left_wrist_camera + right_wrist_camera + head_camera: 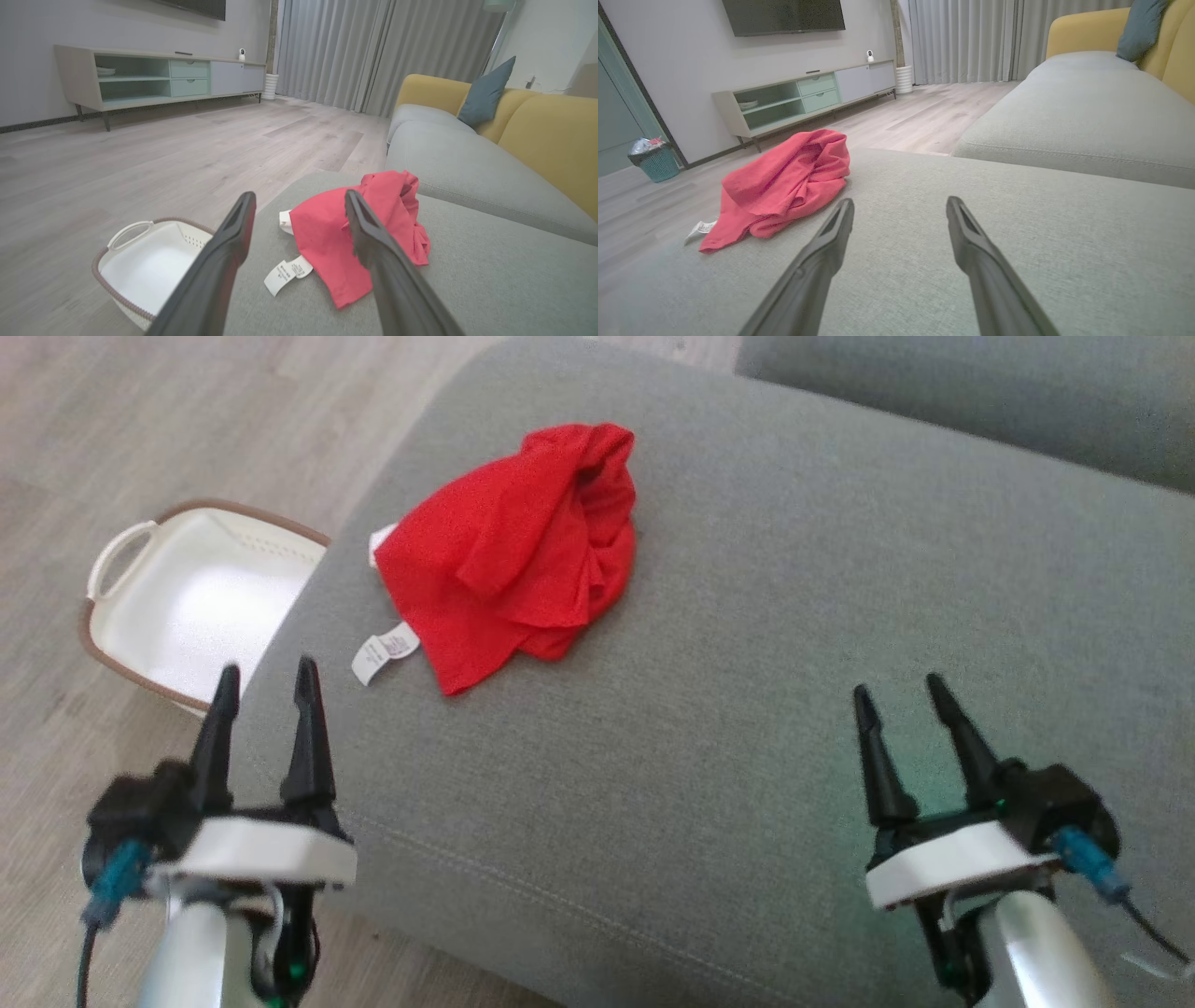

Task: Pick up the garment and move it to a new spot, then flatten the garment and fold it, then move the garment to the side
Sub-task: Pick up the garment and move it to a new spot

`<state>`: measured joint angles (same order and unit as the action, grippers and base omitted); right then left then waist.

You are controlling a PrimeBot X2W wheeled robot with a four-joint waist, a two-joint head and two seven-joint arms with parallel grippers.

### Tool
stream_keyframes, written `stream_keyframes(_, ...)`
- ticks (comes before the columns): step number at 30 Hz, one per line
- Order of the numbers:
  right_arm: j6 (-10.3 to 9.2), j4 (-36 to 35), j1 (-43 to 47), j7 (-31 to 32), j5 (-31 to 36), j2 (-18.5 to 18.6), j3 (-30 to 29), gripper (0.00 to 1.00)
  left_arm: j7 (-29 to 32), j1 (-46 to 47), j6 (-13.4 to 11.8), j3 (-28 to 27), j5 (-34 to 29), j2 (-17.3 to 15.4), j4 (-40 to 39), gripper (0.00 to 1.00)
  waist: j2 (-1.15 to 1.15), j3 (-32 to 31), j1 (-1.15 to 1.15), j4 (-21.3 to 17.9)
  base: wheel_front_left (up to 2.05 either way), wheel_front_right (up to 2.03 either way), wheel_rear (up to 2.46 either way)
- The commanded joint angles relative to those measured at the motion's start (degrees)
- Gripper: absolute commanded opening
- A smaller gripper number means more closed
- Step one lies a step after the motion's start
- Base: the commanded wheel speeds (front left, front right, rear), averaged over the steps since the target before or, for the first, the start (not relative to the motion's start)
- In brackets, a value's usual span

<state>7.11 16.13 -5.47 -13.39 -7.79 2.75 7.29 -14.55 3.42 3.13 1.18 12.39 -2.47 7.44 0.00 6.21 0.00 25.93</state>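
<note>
Grey fabric sofa seat [747, 728] with a crumpled red garment [523, 551]; living room, pale wood floor [140, 429].
Garment bunched toward the seat's far left, white label [383, 651] trailing at its near edge. White basket [205, 597] on the floor beside that side. Low cabinet [140, 74] and grey curtains [373, 46] beyond. Left claw [266, 668] and right claw [896, 685]: fingers spread apart, holding nothing, both clear of the garment.
</note>
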Motion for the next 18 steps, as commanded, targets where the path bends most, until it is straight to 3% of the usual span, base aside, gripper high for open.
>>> stream_keyframes(1,0.37,-2.6,-3.0,0.4,0.9,0.1,0.3,1.0,-0.4,4.4,0.6,-2.4,-0.9,-0.8,-1.1,1.0,0.0,1.9,0.0,-1.4,0.0,0.0,0.0)
stream_keyframes(6,0.37,-5.9,-4.5,1.8,3.5,0.1,-4.0,1.0,-0.4,10.5,2.6,-2.1,-2.1,-3.5,5.5,1.0,0.0,5.6,0.0,-3.2,0.0,0.0,0.0)
stream_keyframes(11,0.37,-10.9,-6.3,4.0,6.0,0.1,-8.3,1.0,1.7,19.7,4.0,0.8,-0.5,-8.4,15.4,1.0,0.0,9.9,0.0,-5.1,0.0,0.0,0.0)
stream_keyframes(13,0.37,-13.3,-7.1,5.2,7.1,0.1,-9.3,1.0,3.5,23.6,4.3,2.7,0.9,-10.2,18.7,1.0,0.0,11.8,0.0,-5.7,0.0,0.0,0.0)
stream_keyframes(18,0.37,-19.6,-8.6,8.2,8.9,0.1,-10.8,1.0,8.1,33.9,4.3,13.6,11.3,-16.5,26.1,1.0,0.0,16.6,0.0,-7.8,0.0,0.0,0.0)
